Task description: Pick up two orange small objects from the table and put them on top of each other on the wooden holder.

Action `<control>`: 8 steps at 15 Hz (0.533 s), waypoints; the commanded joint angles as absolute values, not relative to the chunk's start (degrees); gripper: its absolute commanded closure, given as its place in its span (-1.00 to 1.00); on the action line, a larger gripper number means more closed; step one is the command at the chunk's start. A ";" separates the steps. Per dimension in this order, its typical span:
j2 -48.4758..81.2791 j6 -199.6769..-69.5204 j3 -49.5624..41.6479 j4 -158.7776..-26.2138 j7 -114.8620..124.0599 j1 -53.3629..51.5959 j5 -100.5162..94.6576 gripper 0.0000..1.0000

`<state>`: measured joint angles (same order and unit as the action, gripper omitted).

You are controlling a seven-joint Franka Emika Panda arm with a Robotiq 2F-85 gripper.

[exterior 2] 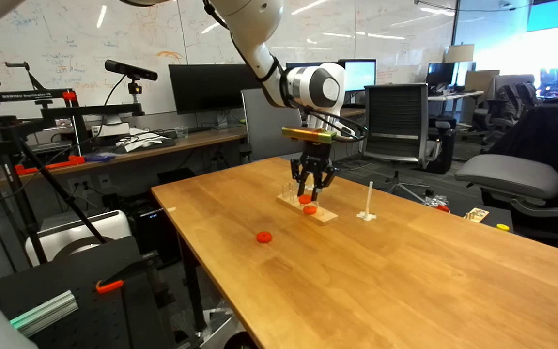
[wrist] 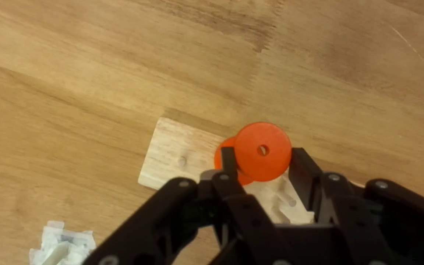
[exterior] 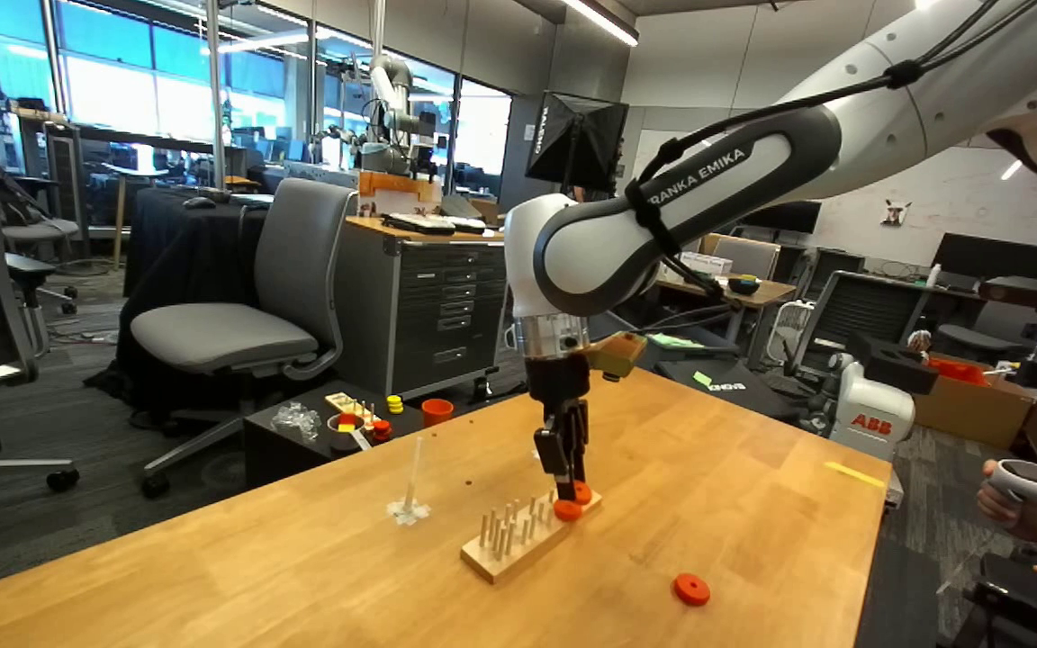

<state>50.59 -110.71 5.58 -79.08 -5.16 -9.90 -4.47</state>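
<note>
- One flat, round orange disc with a centre hole (wrist: 262,165): clamped between the two fingertips of the black gripper (exterior 2: 307,196), pads on either side of it.
- Gripper points down over the pale wooden holder (wrist: 171,140).
- Second flat orange disc (exterior 2: 310,210): on the holder, partly under the first one in the wrist view; can't tell from here if they touch.
- Third flat orange disc (exterior: 691,589): lying on the light-brown wooden table (exterior: 302,558), well apart from the holder.
- Thin upright wooden pegs (exterior: 509,540) run along the holder.
- Whitish rod (exterior: 413,472), upright in crumpled white tape (exterior: 409,513), on the table near the holder.
- White-and-grey robot arm (exterior: 599,256) reaches over the table from above.
</note>
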 commanded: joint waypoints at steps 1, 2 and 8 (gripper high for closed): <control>51.25 -109.47 5.46 -76.66 -3.47 -10.00 -3.80 0.67; 51.42 -109.39 5.40 -76.37 -3.25 -10.00 -3.80 0.67; 53.77 -108.60 4.66 -73.79 -1.45 -10.19 -4.03 0.67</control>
